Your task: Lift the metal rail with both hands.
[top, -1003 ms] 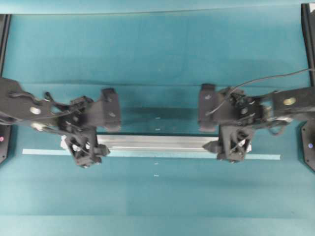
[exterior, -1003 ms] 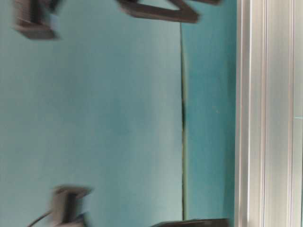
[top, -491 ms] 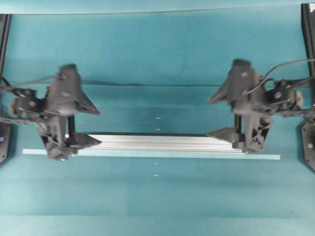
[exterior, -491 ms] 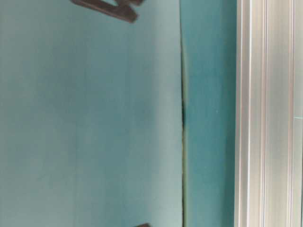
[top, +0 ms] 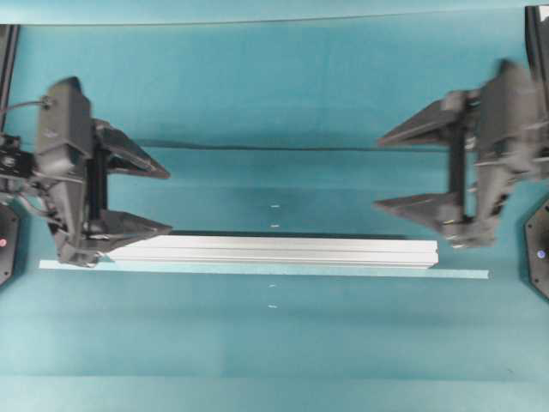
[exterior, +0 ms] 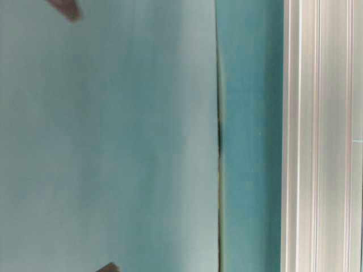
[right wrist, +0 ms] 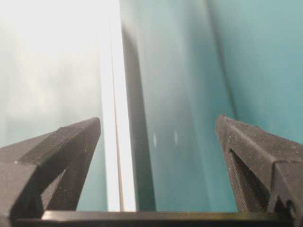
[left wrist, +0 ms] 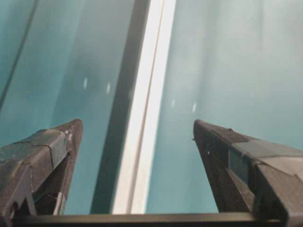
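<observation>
The metal rail (top: 274, 251) lies flat on the teal table, a long silver grooved bar running left to right. My left gripper (top: 169, 201) hovers by its left end, open and empty, with its near finger (top: 129, 230) overlapping that end from above. The right gripper (top: 377, 173) stands open and empty behind the rail's right end. In the left wrist view the rail (left wrist: 144, 142) runs away below the gripper (left wrist: 136, 125). From the right wrist the rail (right wrist: 113, 123) passes near the left finger (right wrist: 61, 151) of the gripper (right wrist: 158, 120). The table-level view shows the rail (exterior: 320, 136) close up.
A thin pale-blue tape strip (top: 463, 274) lies along the rail's near side and reaches past both ends. Black frame parts stand at the left edge (top: 7, 249) and right edge (top: 538, 249). A seam (top: 274, 148) crosses the cloth behind the rail.
Both grippers have pulled away from the rail, outward towards the table's sides, and turned so their fingers point inward. The rail has stayed on the table.
</observation>
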